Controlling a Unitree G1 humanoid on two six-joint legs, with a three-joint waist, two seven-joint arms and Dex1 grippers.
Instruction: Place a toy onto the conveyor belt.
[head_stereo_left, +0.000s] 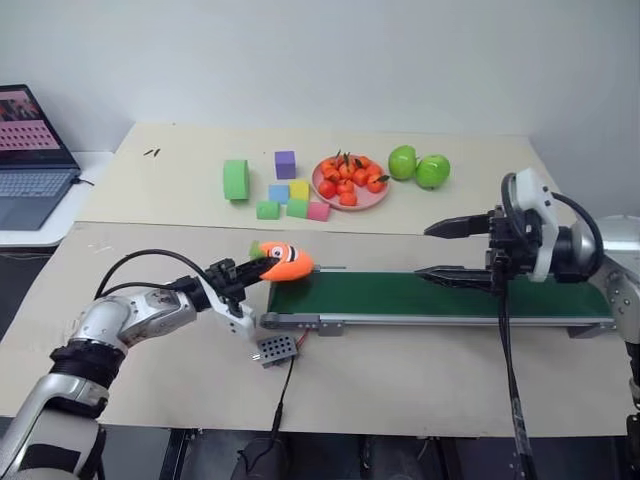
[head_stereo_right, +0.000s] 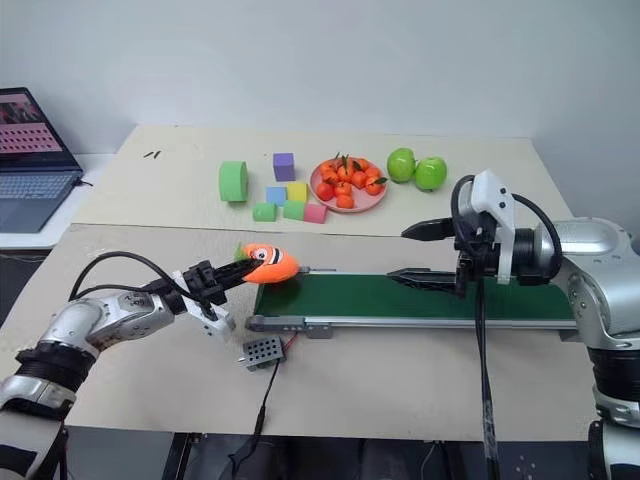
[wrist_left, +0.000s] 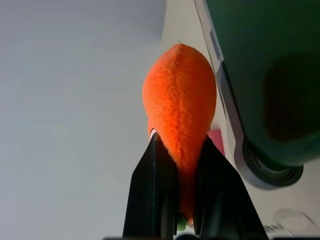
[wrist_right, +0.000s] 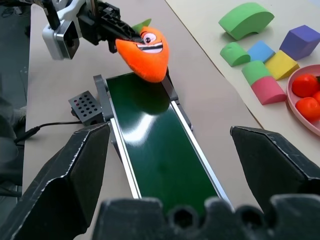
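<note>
The left tool (head_stereo_left: 252, 269) is clamped on the toy (head_stereo_left: 285, 262) above the belt (head_stereo_left: 440, 297) end; released here, it may roll off onto the desk (head_stereo_left: 400, 370). The right tool (head_stereo_left: 436, 251) stands apart, empty.

no text, label, brand or number could be read on anything in these views. the laptop (head_stereo_left: 32, 150) at the table's edge showed a pinkish screen with small panels, perhaps with writing on it, but none of it was legible. the toy (wrist_right: 145, 48) bore only a drawn face, not lettering.
</note>
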